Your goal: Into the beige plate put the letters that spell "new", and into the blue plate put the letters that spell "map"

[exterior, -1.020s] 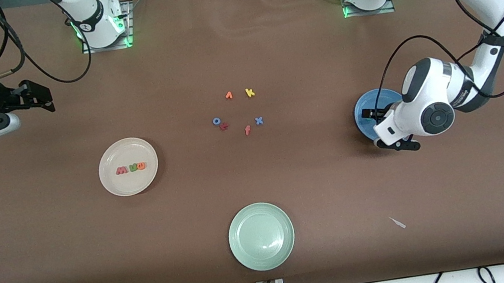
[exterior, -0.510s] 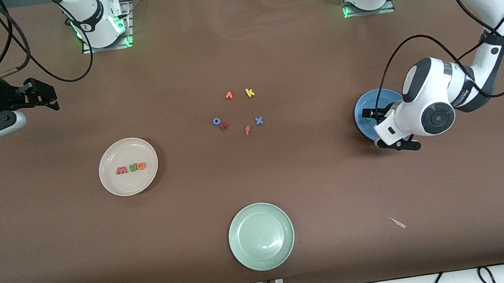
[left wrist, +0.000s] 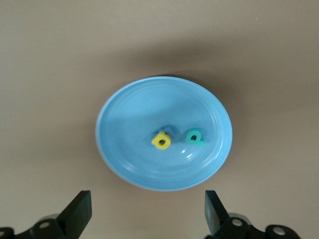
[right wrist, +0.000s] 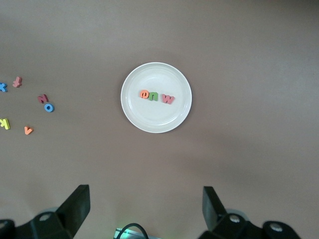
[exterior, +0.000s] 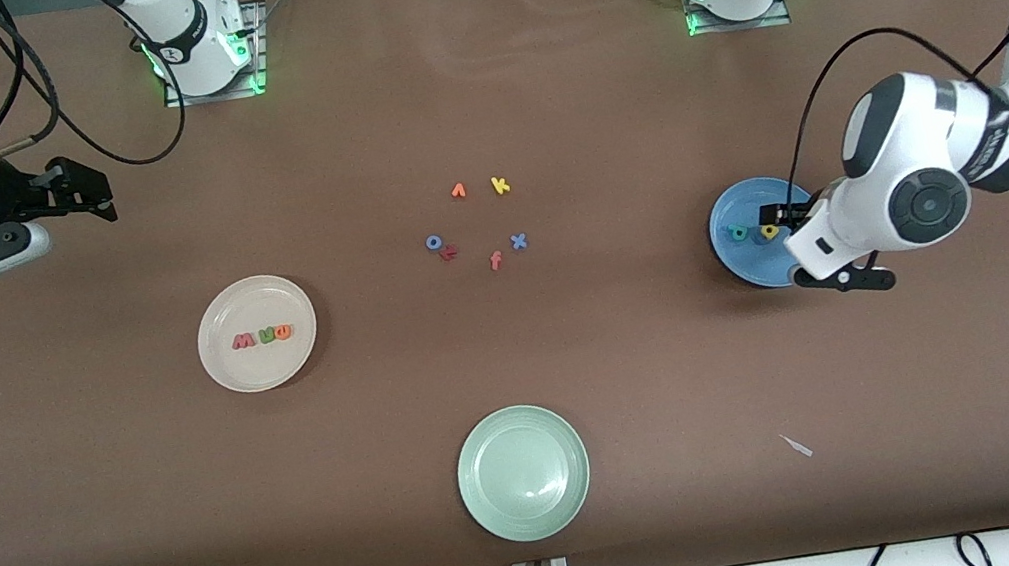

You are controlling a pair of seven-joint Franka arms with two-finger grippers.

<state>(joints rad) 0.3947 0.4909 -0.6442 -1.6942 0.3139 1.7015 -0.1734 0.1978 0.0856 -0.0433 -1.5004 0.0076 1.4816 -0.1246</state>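
The left gripper [left wrist: 148, 209] hangs wide open and empty over the round blue shallow plate [left wrist: 124, 114], which holds the yellow foam a [left wrist: 161, 141], teal foam p [left wrist: 194, 136] and half-hidden blue foam m [left wrist: 168, 129]. Best to lift straight up, clear of the rim. The right gripper [right wrist: 144, 206] waits, open and empty, high in the front view. The round cream-beige plate [right wrist: 154, 117] holds 3 foam letters: salmon-red w [right wrist: 168, 98], green n [right wrist: 154, 95], orange e [right wrist: 144, 93].

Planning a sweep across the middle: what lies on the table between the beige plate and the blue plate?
Between the beige plate and the blue plate lies only the cluster of spare letters; the front view shows bare brown table around them.
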